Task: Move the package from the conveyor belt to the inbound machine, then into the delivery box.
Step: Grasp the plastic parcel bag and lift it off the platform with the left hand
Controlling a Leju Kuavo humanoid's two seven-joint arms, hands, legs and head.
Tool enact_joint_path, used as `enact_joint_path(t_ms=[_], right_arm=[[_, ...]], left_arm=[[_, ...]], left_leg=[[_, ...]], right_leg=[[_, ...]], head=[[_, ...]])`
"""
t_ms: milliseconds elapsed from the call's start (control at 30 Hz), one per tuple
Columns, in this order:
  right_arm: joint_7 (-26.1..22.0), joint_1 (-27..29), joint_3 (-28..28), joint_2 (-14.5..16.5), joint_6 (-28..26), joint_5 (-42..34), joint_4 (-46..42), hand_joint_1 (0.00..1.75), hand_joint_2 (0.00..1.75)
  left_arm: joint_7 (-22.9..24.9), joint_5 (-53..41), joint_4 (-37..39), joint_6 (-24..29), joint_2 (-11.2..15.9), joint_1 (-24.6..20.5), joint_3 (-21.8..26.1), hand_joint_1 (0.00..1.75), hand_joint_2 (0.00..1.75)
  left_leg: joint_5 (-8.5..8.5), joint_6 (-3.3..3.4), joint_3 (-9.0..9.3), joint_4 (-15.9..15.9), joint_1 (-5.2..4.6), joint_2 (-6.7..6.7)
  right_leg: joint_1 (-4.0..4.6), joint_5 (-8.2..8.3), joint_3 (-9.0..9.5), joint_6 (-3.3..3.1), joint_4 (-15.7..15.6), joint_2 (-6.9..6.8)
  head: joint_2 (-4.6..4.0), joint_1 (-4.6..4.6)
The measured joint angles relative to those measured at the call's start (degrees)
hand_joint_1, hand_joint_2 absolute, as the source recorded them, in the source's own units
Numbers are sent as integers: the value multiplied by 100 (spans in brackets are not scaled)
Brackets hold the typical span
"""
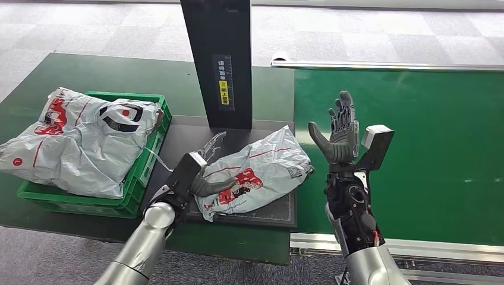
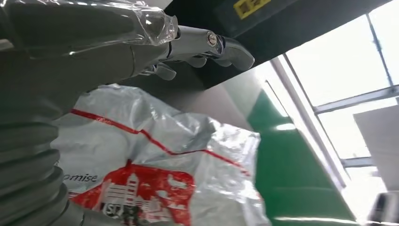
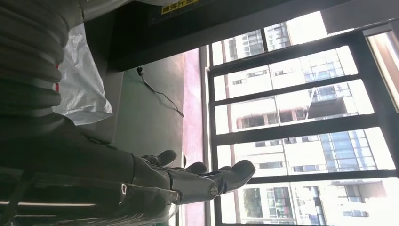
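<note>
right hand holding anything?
No. The right hand stands open and empty over the green belt, beside the package.

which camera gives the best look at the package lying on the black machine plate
The head view: the whole package lies on the black plate, with the left hand at its near end. The left wrist view shows its wrinkled plastic and red print close up, cropped. The right wrist view catches one white corner.

The package (image 1: pixel 255 172) lies on the inbound machine's platform (image 1: pixel 279 215), before its upright column (image 1: pixel 219 59). My left hand (image 1: pixel 205 169) rests at its left end. The crate (image 1: pixel 134 178) holding bags (image 1: pixel 77 139) sits left; the conveyor belt (image 1: pixel 416 154) right, under my raised right hand (image 1: pixel 340 133).
</note>
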Motion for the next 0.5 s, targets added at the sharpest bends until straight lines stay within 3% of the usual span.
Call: enact_joint_path(t_ms=[200,367,400,500], right_arm=[[-174,4,136,-2,-81,369,51,0,175],[-311,51,215,1,-368,637,-27,0,175],[-275,71,224,1,-367,653,-50,0,175],[-214,128,237,1,-259,709,-71,0,175]], left_arm=[[607,-1056,697,465,4,-233,-460,0,175],[896,-1692,987,431,7,-344,-701,0,175],[995,-1828,1028,439,6,-371,-734,9,175],[1193,-2156,1157,470,-9,-449,-799,137,175]], left_leg=[[0,0,0,0,0,-1],[0,0,0,0,0,-4],[0,0,0,0,0,-4],[0,0,4,0,0,-5]], right_leg=[[0,0,-1,0,0,0],[0,-1,2,1,0,0],[0,-1,3,1,0,0],[0,-1,9,1,0,-1]], head=[[0,0],[0,0],[0,0],[0,0]])
